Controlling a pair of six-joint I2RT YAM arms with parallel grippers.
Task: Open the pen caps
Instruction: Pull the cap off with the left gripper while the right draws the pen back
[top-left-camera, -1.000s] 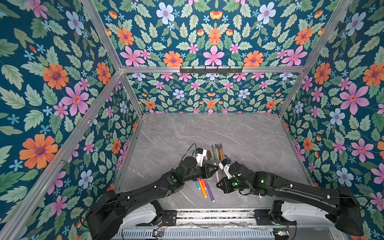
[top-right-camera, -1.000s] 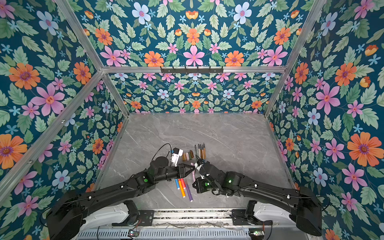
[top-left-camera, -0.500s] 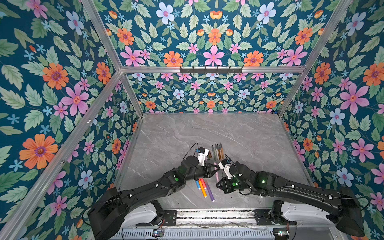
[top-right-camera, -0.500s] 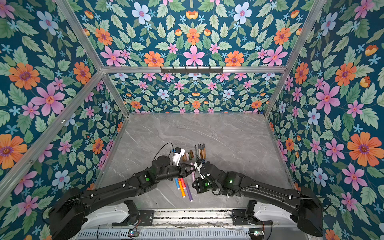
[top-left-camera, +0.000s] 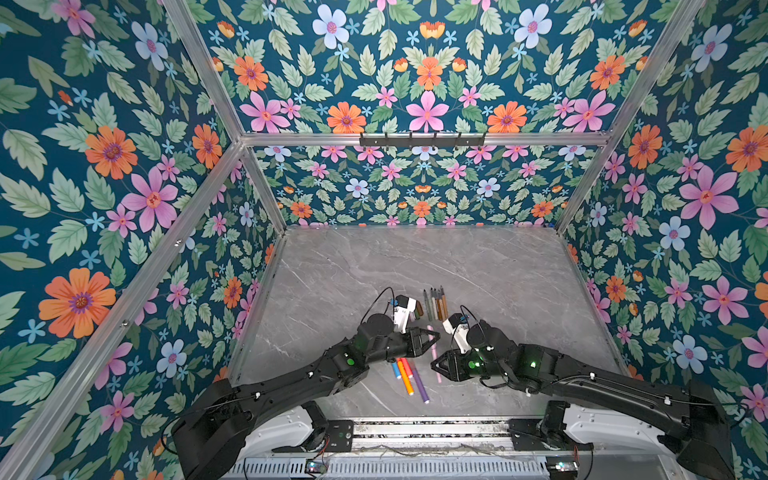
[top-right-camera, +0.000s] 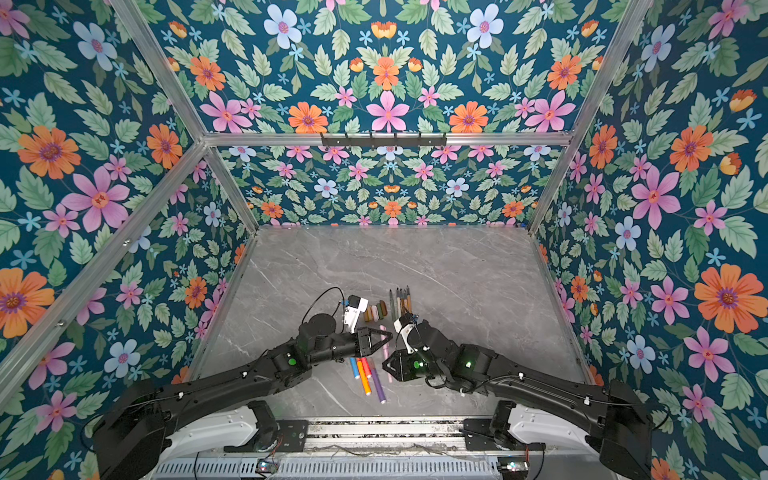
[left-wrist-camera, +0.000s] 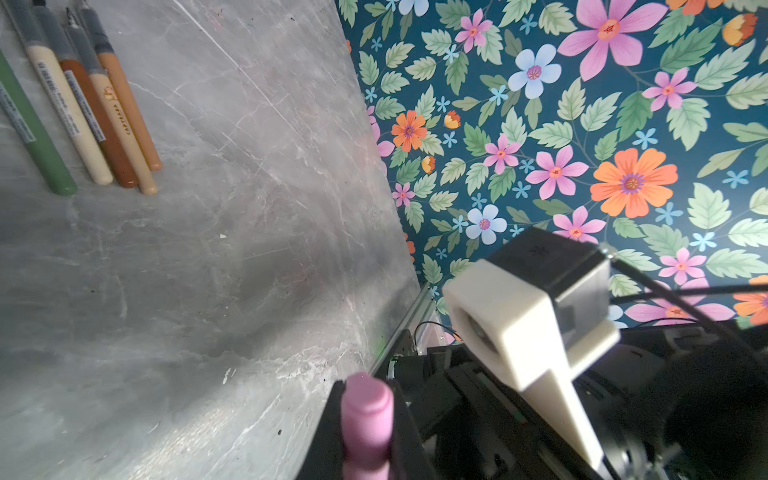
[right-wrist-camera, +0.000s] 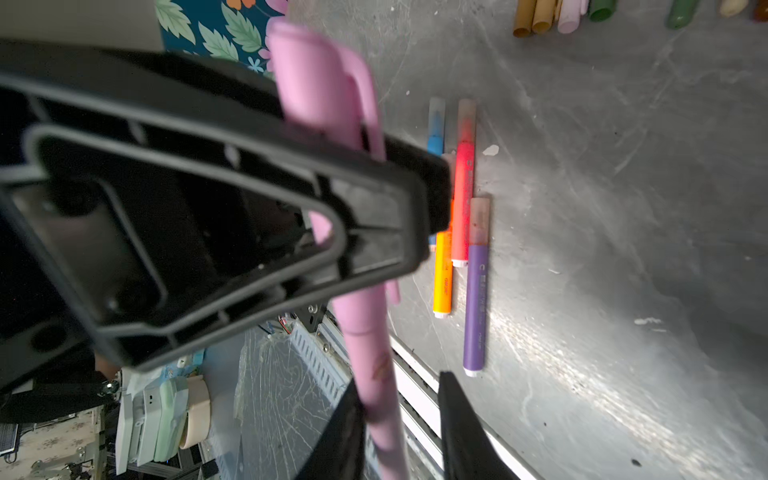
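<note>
While the step in hand looks like the pull-off of one cap, look low and centre in both top views for the pink pen, slung between the two arms, apparently clear of the table. Find its pink cap pinched by the left gripper, pressed together on it. Appears not yet off, seated on the barrel with no gap at the seam. Note the right gripper spread about the barrel at the bottom of the right wrist view, touching one finger, clear of the opposite one.

Next, probably: clamp the right jaws firmly on the barrel, then draw apart straight along the pen's axis, no bending.

Left to do, by the look of it: four capped markers just below the grippers. Done already, it seems: loose caps and bare pens just above.
</note>
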